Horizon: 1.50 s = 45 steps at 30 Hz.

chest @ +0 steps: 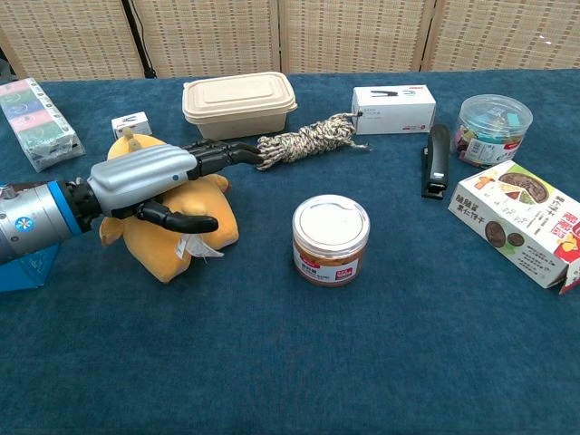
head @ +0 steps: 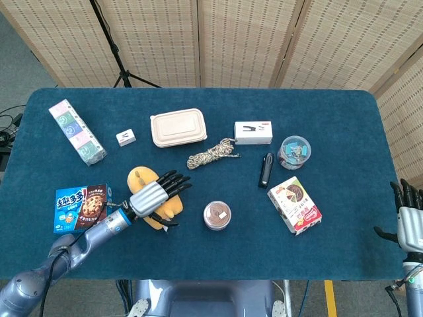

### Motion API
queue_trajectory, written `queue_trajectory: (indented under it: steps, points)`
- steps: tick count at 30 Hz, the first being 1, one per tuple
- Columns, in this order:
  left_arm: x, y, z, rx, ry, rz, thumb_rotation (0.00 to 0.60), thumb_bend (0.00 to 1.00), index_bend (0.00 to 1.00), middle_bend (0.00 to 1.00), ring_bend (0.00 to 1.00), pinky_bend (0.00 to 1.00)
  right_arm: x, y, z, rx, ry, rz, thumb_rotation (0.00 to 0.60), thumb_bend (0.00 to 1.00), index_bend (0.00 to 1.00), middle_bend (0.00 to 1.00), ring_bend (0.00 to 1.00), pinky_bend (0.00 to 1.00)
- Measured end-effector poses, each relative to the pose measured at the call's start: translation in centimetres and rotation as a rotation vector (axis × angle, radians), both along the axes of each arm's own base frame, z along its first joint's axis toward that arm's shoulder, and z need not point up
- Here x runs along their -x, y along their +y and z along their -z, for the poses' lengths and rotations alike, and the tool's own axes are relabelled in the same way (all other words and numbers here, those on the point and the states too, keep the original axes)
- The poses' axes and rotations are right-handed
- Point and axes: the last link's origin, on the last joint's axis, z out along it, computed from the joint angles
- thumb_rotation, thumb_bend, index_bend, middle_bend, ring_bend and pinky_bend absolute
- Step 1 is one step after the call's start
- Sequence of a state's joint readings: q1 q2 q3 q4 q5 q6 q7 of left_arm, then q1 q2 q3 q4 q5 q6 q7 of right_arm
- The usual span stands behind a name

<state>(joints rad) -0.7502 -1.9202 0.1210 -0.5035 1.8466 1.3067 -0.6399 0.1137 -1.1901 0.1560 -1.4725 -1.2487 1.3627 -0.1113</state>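
My left hand [head: 155,195] lies over a yellow plush toy [head: 140,178] at the front left of the blue table. Its fingers stretch out, spread, toward the rope. In the chest view the left hand [chest: 159,177] covers the top of the plush toy [chest: 172,245], with the thumb across the toy's front. Nothing is gripped. My right hand [head: 410,221] hovers past the table's right edge, fingers up and apart, holding nothing; the chest view does not show it.
Around the plush: a blue cookie box [head: 80,206], a round jar [head: 217,215], a coil of rope [head: 213,153] and a beige lunch box [head: 178,127]. Further right are a white box [head: 253,132], black stapler [head: 266,169], clip tub [head: 295,151] and snack box [head: 295,205].
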Motion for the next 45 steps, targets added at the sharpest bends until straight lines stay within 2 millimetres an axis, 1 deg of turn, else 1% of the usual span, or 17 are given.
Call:
queue_trajectory:
  steps: [13,19,24,30,34,37,42,45]
  points:
    - [-1.9,-4.1,1.1,0.122,-0.064,0.063,0.0,0.0,0.0,0.0,0.0,0.0,0.0,0.0,0.1,-0.009,-0.001,0.002,0.6,0.0,0.0,0.0,0.0,0.0]
    - [-2.8,-5.1,0.9,0.133,-0.071,0.087,0.0,0.0,0.0,0.0,0.0,0.0,0.0,0.0,0.1,-0.01,-0.001,0.005,0.6,0.0,0.0,0.0,0.0,0.0]
    - [-3.0,-5.3,0.5,0.127,-0.062,0.091,0.0,0.0,0.0,0.0,0.0,0.0,0.1,0.0,0.1,-0.01,-0.001,0.006,0.6,0.0,0.0,0.0,0.0,0.0]
    - [-3.2,-4.4,-1.0,0.067,-0.085,0.105,0.0,0.0,0.0,0.0,0.0,0.0,0.1,0.0,0.1,-0.011,-0.002,0.006,0.6,0.0,0.0,0.0,0.0,0.0]
    - [-3.4,-2.9,-2.9,-0.005,-0.111,0.09,0.0,0.0,0.0,0.0,0.0,0.0,0.0,0.0,0.2,-0.014,-0.002,0.007,0.6,0.0,0.0,0.0,0.0,0.0]
    - [-3.2,-1.7,-3.7,-0.037,-0.119,0.053,0.0,0.0,0.0,0.0,0.0,0.0,0.0,0.0,0.3,-0.018,-0.003,0.007,0.6,0.0,0.0,0.0,0.0,0.0]
    - [-2.4,0.3,-4.0,-0.078,-0.08,0.016,0.0,0.0,0.0,0.0,0.0,0.0,0.0,-0.1,0.4,-0.023,-0.003,0.01,0.6,0.0,0.0,0.0,0.0,0.0]
    - [-1.7,1.6,-3.9,-0.101,-0.038,-0.008,0.0,0.0,0.0,0.0,0.0,0.0,0.1,-0.1,0.5,-0.028,-0.001,0.013,0.6,0.0,0.0,0.0,0.0,0.0]
